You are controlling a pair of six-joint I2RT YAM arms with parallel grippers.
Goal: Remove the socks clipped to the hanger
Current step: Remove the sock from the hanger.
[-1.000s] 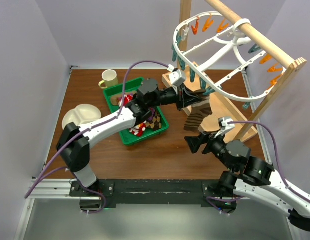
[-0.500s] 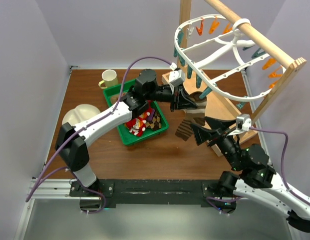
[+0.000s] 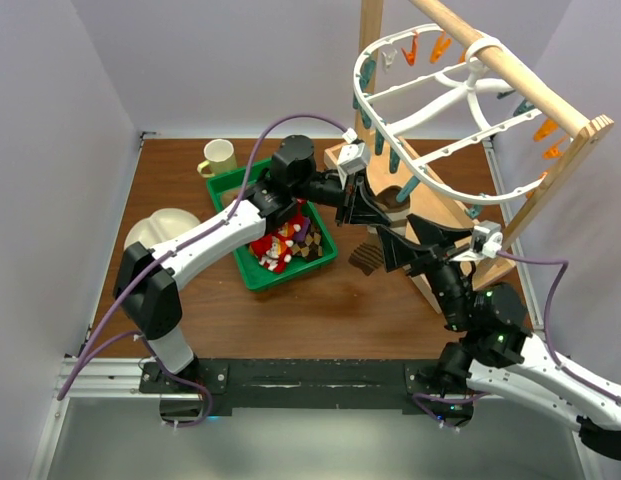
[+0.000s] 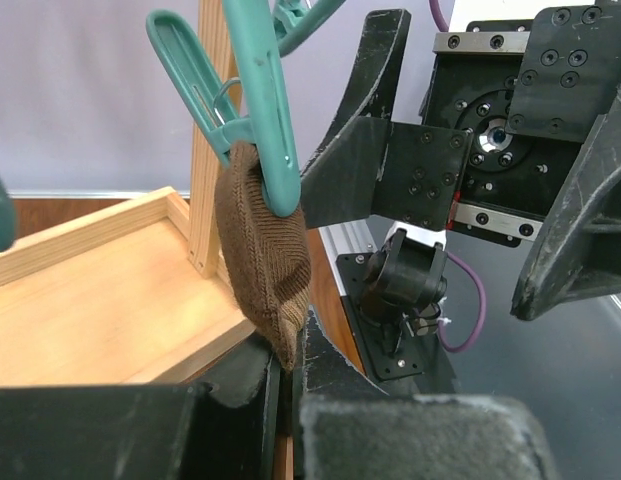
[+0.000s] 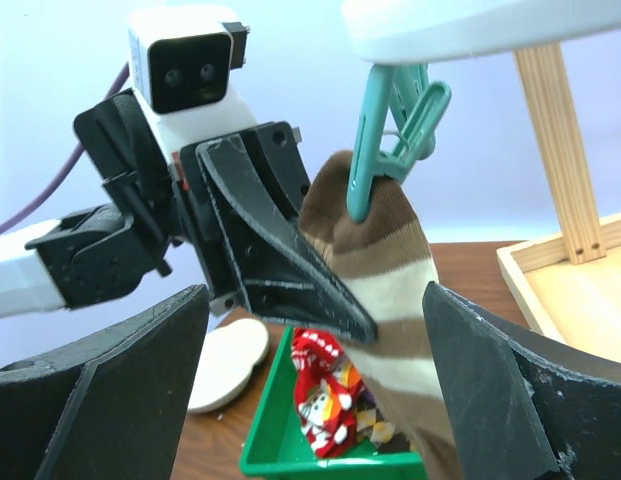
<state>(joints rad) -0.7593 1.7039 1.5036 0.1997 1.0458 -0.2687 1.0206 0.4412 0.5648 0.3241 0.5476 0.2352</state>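
Observation:
One brown and cream striped sock (image 5: 395,265) hangs from a teal clip (image 5: 390,140) under the white hanger (image 3: 440,100), whose rim (image 5: 470,25) shows at the top of the right wrist view. My left gripper (image 4: 287,365) is shut on the sock's (image 4: 260,250) side edge, below the clip (image 4: 270,110). My right gripper (image 5: 315,390) is open, its fingers on either side of the sock without touching it. In the top view the left gripper (image 3: 365,205) and right gripper (image 3: 408,240) meet at the sock (image 3: 367,261). More socks (image 3: 280,245) lie in the green bin.
A green bin (image 3: 290,275) sits under my left arm, with a cream cup (image 3: 218,157) behind it and a white plate (image 3: 160,228) to its left. The wooden rail stand (image 3: 520,75) carries the hanger, and its base board (image 4: 90,290) lies under the sock. Orange clips (image 3: 425,47) dangle from the far rim.
My right gripper has swung up and forward from the table front until its fingers flank the sock. The left gripper has drawn the sock slightly leftward, and the hanger has turned a little.

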